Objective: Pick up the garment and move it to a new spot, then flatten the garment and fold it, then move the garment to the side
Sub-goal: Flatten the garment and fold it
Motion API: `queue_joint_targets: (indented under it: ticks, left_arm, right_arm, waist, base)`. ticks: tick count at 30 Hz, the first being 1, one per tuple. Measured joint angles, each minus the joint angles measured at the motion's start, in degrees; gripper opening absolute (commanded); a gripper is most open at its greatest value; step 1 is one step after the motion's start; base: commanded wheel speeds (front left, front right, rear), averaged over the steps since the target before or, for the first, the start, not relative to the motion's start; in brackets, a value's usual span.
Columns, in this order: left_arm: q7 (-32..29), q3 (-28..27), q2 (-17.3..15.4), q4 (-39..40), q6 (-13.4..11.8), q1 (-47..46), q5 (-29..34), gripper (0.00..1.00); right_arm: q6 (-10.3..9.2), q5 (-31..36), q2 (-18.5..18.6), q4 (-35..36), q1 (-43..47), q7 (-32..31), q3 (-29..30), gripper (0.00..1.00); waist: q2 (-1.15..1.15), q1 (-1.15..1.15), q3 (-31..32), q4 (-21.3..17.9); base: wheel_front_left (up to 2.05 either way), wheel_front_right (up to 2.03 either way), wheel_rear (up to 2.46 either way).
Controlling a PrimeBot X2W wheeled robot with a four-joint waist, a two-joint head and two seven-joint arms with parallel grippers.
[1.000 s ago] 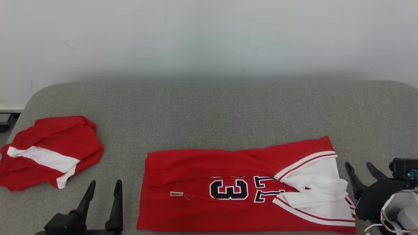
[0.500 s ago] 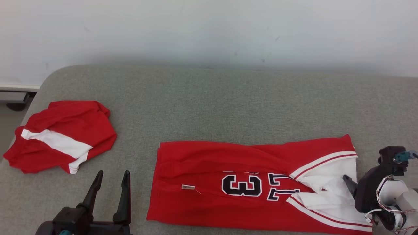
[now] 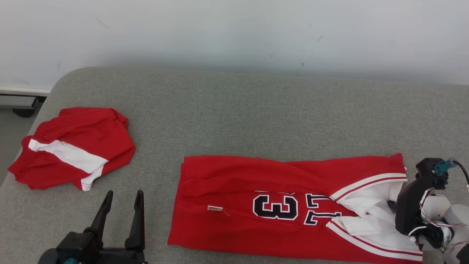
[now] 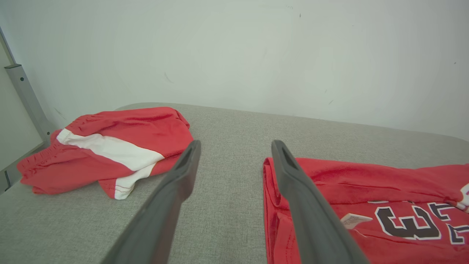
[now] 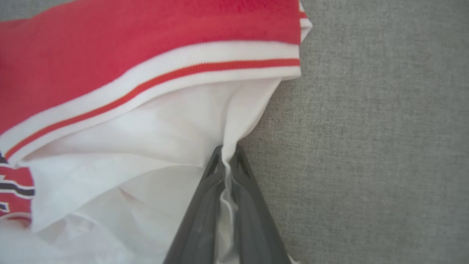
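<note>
At the right edge of the jersey, right gripper (image 5: 225, 154) pinches the jersey (image 3: 238, 179) (left gripper (image 3: 122, 200) agape); probably folding: carry that end leftward.

A grey fabric-covered table (image 3: 234, 117) with rounded corners carries two garments: a red jersey (image 3: 238, 179), laid out flat near the front edge with white lining showing at its right end, and a crumpled red-and-white bundle (image 3: 73, 146), well apart at the left edge.
</note>
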State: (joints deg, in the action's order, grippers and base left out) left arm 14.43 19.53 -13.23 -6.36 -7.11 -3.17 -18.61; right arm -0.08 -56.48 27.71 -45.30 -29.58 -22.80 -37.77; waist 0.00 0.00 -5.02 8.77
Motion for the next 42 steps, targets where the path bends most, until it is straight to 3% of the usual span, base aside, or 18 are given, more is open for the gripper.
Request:
queue_joint_targets:
  ticks: [7,15,19,22,25,30,42]
  left_arm:
    - [0.0,-0.96,0.1,-0.03,-0.01,0.26,0.01,1.0]
    - [0.0,-0.88,0.46,-0.09,-0.01,0.27,0.38,1.0]
    - [0.0,-0.77,0.52,-0.43,-0.01,0.27,0.38,1.0]
    - [0.0,-0.38,0.82,-0.55,-0.01,0.26,0.43,1.0]
    - [0.0,-0.59,0.9,-0.89,-0.01,0.28,0.42,1.0]
    - [0.0,-0.63,0.81,-1.55,-0.01,0.44,0.42,1.0]
    - [0.0,0.0,1.63,-2.4,0.02,0.57,0.33,1.0]
  right_arm:
    - [1.03,0.18,0.36,-1.63,-2.03,0.01,0.23,0.0]
    - [1.01,1.92,5.39,-5.22,-2.9,1.74,0.65,0.0]
    - [1.1,2.68,5.86,-5.92,-3.54,2.68,0.86,0.0]
    - [2.64,0.55,5.27,-5.14,-3.66,3.19,2.14,0.0]
    - [5.32,-1.81,4.14,-3.04,-3.66,3.11,3.15,0.0]
    - [7.0,-6.75,1.68,1.65,-3.33,1.56,4.39,0.0]
    - [7.15,-12.98,1.91,18.71,-1.3,-4.77,2.68,0.0]
  waist:
    - [0.0,0.0,-0.38,-0.83]
    - [0.0,0.0,-0.48,-2.35]
    - [0.0,0.0,-0.34,-3.15]
    - [0.0,0.0,-0.1,-3.73]
    - [0.0,0.0,0.09,-4.05]
    - [0.0,0.0,0.52,-4.67]
    - [0.0,0.0,1.88,-5.56]
  base:
    - [0.0,0.0,0.0]
    - [0.0,0.0,0.0]
    - [0.0,0.0,0.0]
    - [0.0,0.0,0.0]
    - [0.0,0.0,0.0]
    - [0.0,0.0,0.0]
    - [0.0,0.0,0.0]
